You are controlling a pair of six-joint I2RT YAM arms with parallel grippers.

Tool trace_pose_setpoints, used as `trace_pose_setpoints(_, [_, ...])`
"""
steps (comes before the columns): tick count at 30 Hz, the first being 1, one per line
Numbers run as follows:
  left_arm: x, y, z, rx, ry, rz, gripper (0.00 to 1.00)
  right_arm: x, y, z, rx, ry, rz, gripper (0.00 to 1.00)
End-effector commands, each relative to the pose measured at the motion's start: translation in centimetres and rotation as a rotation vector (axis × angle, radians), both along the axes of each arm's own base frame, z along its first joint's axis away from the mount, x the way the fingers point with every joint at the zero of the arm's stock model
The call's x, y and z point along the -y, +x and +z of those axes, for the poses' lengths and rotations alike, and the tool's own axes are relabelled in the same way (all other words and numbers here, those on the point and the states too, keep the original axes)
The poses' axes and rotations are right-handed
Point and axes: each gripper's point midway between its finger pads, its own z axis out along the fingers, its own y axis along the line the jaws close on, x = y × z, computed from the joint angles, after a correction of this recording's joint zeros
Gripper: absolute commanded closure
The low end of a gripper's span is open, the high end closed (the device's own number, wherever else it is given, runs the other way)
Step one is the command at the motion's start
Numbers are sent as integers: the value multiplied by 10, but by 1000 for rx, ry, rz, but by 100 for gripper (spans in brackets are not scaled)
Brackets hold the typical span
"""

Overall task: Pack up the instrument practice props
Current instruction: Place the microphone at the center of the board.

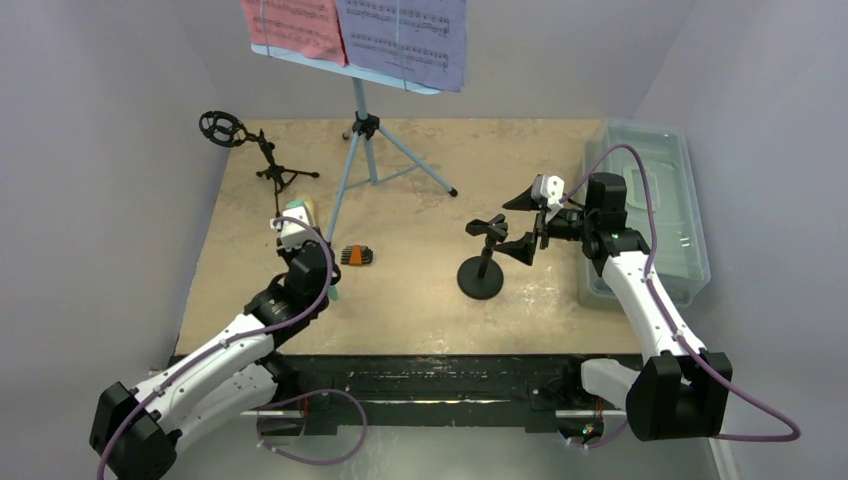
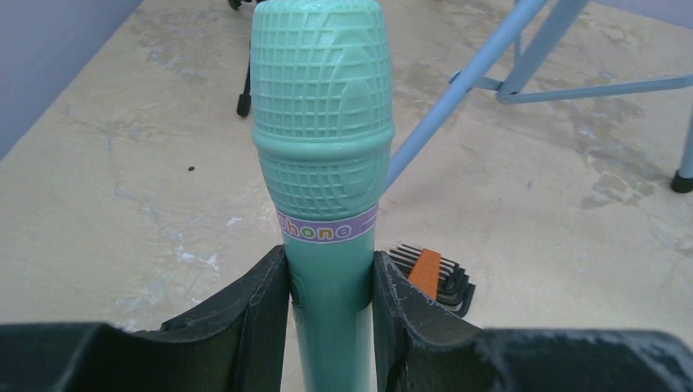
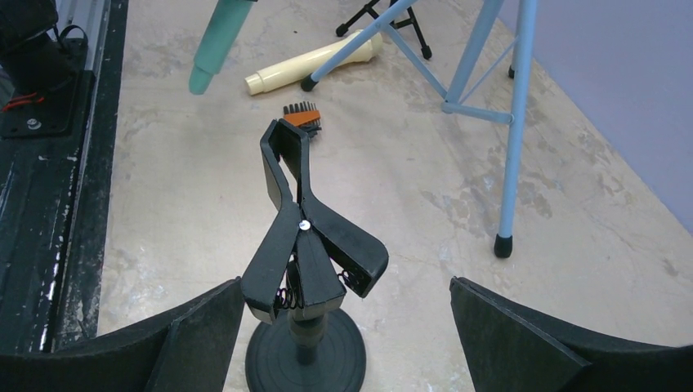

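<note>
A: Fingers first. The left gripper (image 2: 331, 282) is clenched on the green mic (image 2: 320, 106), gripping its handle just below the label. The head points away from the wrist, held over the left side of the table (image 1: 420, 300).
B: And the right gripper (image 3: 343, 294)?
A: Spread wide, holding nothing. Its fingers (image 3: 196, 327) flank the black clip stand (image 3: 304, 245), apparently without touching.
B: How to do this well?
A: I'd carry the mic across to the tub (image 1: 665, 160) at far right, clear of the blue tripod (image 1: 365, 150) legs. Centre the right fingers on the stand's stem before closing.
</note>
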Motion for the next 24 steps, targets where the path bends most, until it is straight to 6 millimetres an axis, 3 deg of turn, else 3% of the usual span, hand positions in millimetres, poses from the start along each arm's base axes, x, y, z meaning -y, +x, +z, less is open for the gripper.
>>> trace_pose_setpoints(1, [-19,3,11,34,-23,132,100,1,1,9,28,1,-9,1])
trace_pose_setpoints(15, [-52,12,-15,-38,17,296,100,2,0,9,27,2,-9,1])
trace_pose_setpoints(24, [-72,30,-47,-134,59,377,98,2,-1,9,29,3,-8,1])
